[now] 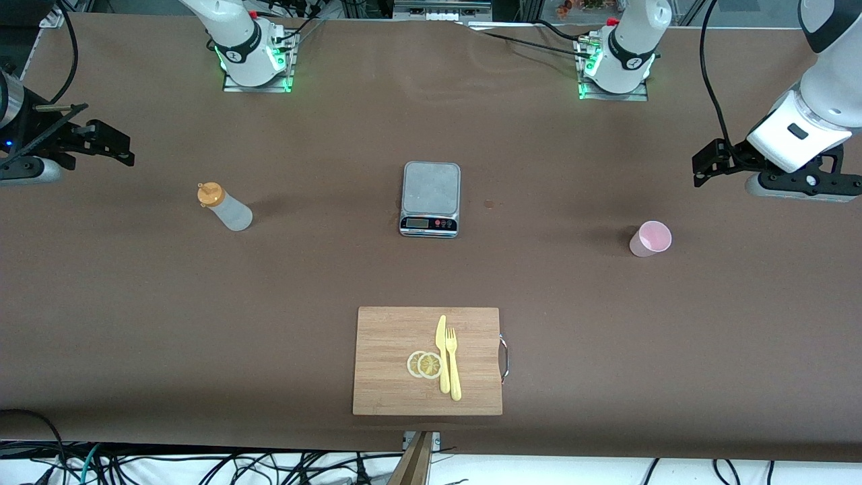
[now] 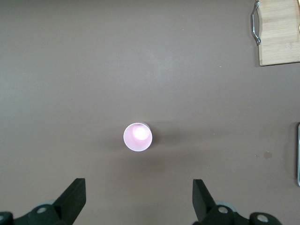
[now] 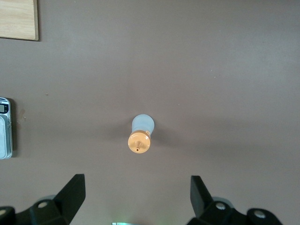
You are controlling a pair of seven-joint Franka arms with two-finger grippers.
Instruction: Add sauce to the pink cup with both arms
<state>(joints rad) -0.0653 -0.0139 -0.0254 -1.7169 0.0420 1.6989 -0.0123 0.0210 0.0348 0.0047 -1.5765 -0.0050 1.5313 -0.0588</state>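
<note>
Black two-finger left gripper (image 2: 138,201) and right gripper (image 3: 138,199) hover spread wide over pale pink plastic cup (image 1: 650,238) and orange-capped translucent sauce bottle (image 1: 225,207).

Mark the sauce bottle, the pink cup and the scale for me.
sauce bottle (image 1: 225,207), front view, on its translucent body.
pink cup (image 1: 650,238), front view, on its side wall.
scale (image 1: 431,187), front view, on its grey platform.

The scale (image 1: 430,199) readout is too small to read in the front view, and both wrist views clip the scale at the frame edge. The cutting board (image 1: 427,360) is cropped to a corner in each wrist view. Both arms run out of the front view at its sides.
</note>
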